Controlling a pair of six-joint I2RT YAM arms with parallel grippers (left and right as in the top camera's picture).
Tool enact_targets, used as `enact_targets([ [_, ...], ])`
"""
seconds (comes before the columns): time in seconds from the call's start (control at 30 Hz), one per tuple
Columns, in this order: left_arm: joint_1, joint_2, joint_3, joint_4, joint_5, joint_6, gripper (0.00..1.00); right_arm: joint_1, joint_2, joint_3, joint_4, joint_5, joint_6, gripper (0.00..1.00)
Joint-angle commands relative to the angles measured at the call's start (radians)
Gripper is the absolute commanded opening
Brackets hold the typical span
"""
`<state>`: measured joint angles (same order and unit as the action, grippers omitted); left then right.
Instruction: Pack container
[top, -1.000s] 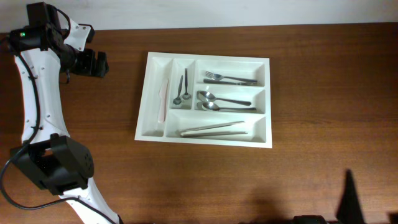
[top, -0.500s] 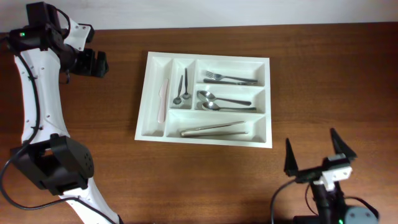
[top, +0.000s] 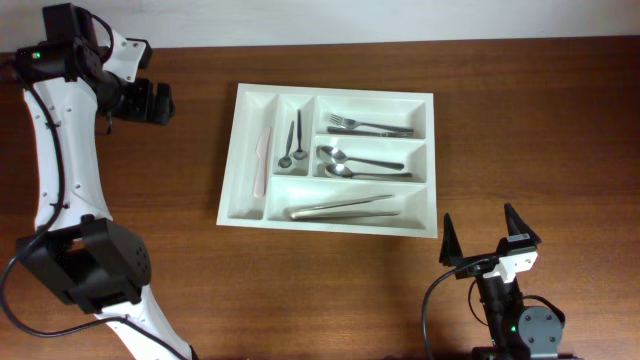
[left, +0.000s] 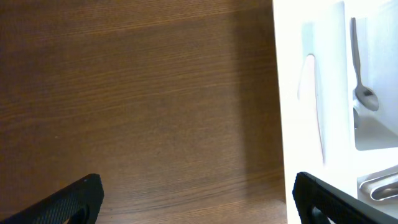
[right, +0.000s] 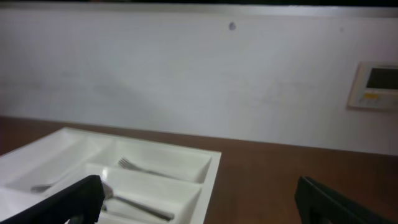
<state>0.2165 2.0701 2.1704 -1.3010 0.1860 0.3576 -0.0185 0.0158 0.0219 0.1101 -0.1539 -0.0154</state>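
The white cutlery tray (top: 226, 205) lies mid-table. It holds a pale knife (top: 263, 160), small spoons (top: 291, 140), a fork (top: 365, 125), two spoons (top: 360, 164) and tongs (top: 340, 208). My left gripper (top: 150, 103) is open and empty, left of the tray's far corner; its wrist view shows bare wood between the fingers (left: 196, 199) and the tray's edge (left: 289, 93) at right. My right gripper (top: 488, 238) is open and empty near the front edge, right of the tray. Its wrist view (right: 199, 199) looks at the tray (right: 208, 177) and the fork (right: 134, 167).
The brown wooden table (top: 140, 240) extends around the tray. A white wall (right: 186, 74) with a wall panel (right: 373, 84) stands behind the table.
My right arm has come up into view at the front right and shifted left towards the tray, fingers open. My left arm has not moved.
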Motion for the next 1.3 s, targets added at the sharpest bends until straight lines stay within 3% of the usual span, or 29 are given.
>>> enact_targets([
  [0.0, 0.004, -0.029, 0.014, -0.002, 0.007, -0.009, 0.99, 0.006, -0.011, -0.016, 0.011, 0.096, 0.081, 0.98],
  [0.4, 0.004, -0.029, 0.014, -0.002, 0.007, -0.009, 0.99, 0.006, -0.011, -0.016, 0.006, 0.159, 0.080, 0.99],
  [0.67, 0.004, -0.029, 0.014, -0.002, 0.008, -0.009, 0.99, 0.006, -0.008, -0.016, -0.189, 0.161, 0.080, 0.99],
  [1.27, 0.009, -0.029, 0.014, -0.001, 0.008, -0.009, 0.99, 0.006, -0.005, -0.016, -0.190, 0.160, 0.080, 0.99],
])
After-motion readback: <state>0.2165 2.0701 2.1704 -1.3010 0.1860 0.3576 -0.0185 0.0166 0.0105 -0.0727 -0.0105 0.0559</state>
